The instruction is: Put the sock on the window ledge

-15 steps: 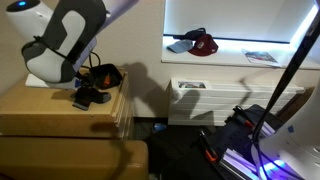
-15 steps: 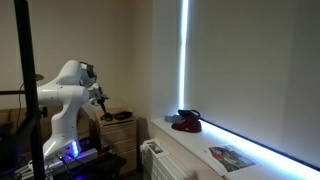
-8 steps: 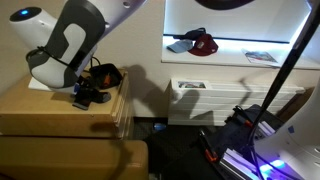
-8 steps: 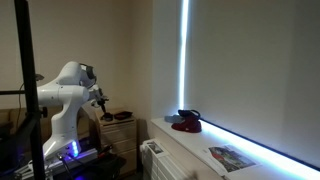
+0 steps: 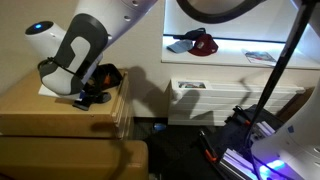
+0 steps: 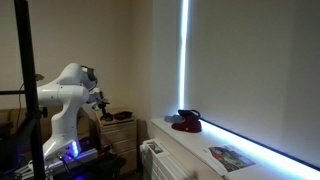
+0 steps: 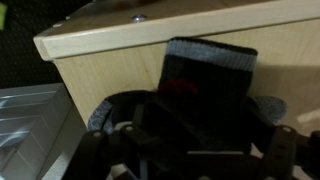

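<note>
Shift: arm [image 5: 75, 45] has swung lower over the dresser [image 5: 50, 112].
Sock [image 7: 205, 75]: at the dresser's edge, directly ahead of the gripper [image 5: 92, 97], very close.
Grip: the jaws are wide apart.

A white radiator [image 5: 205, 100] stands under a window with a pale blind [image 6: 250, 70] and a bright strip of daylight [image 6: 184, 55], beside a wooden chest [image 5: 50, 115], over a floor that is probably dark.

Red cap [image 5: 203, 42], magazine [image 5: 260, 57], radiator [image 5: 205, 100]
</note>
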